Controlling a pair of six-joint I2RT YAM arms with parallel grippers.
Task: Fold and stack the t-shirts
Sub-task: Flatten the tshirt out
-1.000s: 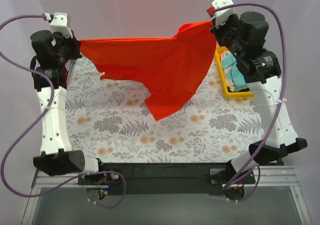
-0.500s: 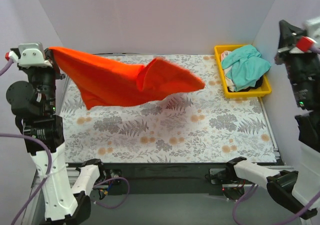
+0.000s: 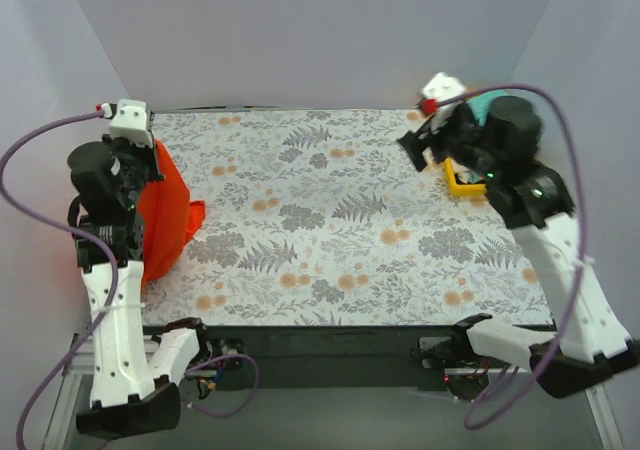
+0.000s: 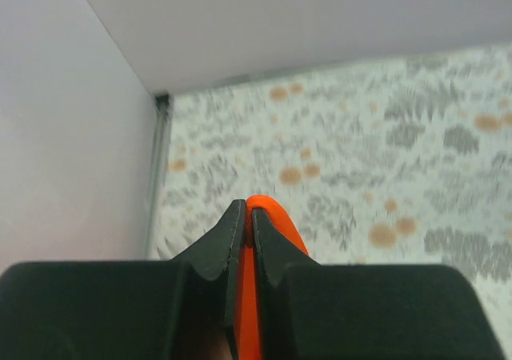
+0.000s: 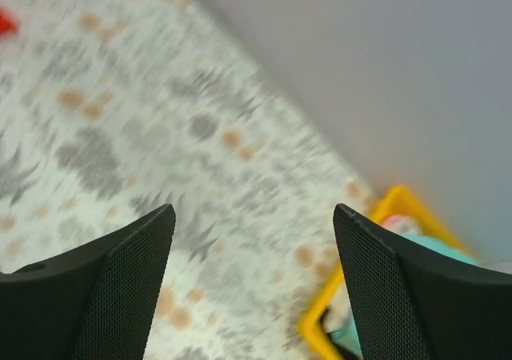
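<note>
A second ago we had the orange shirt (image 3: 165, 220) stretched across the top of the frame between both grippers. Then the right gripper (image 5: 254, 210) let go and swung off to the right edge, with the cloth trailing from the left gripper (image 4: 244, 216). Now we see the shirt hanging bunched at the left edge. The right gripper is back at upper right, fingers wide apart, and its arm covers most of the bin (image 3: 455, 178).
</note>
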